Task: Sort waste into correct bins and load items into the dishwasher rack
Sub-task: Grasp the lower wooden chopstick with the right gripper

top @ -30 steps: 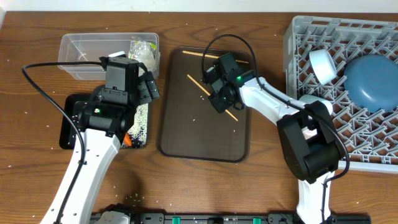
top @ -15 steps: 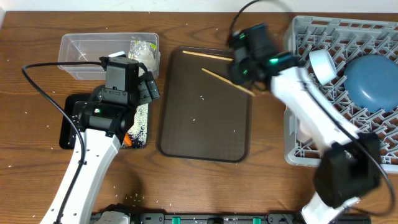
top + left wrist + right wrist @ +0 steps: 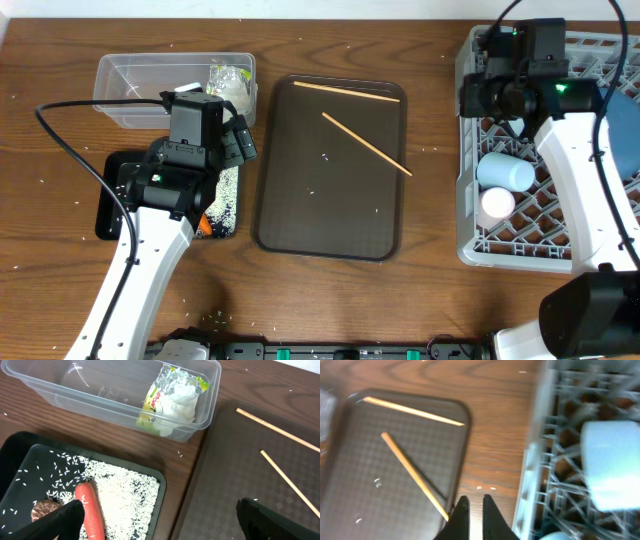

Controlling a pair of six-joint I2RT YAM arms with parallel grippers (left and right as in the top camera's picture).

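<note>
Right hand (image 3: 476, 512) of the robot hangs by the left wall of the grey dishwasher rack (image 3: 466, 215), toward the counter's (image 3: 430, 290) far right corner. Its fingers are drawn almost together with only a slit between them, pinching nothing.

Two wooden chopsticks (image 3: 366, 144) lie apart on the brown serving tray (image 3: 300, 215) at the counter's middle. One runs along the tray's far rim; the other slants toward its right rim.

Inside the rack, a light blue cup (image 3: 505, 172) lies on its side, with a pinkish-white cup (image 3: 497, 204) just beside it on the near side. A dark blue shape behind the right arm may be the large bowl, but too little of it shows to be sure.

Left hand (image 3: 160, 510) is spread wide and empty, between the bins and the serving tray.

The clear tub (image 3: 130, 85), near the far left corner, holds the crumpled tissue (image 3: 181, 397) and the yellow-green wrapper (image 3: 152, 405) at its right end. The black tray (image 3: 15, 457), just nearer along the left edge, holds the carrot (image 3: 90, 510), the brown lump (image 3: 42, 510) and scattered rice (image 3: 125, 490).
</note>
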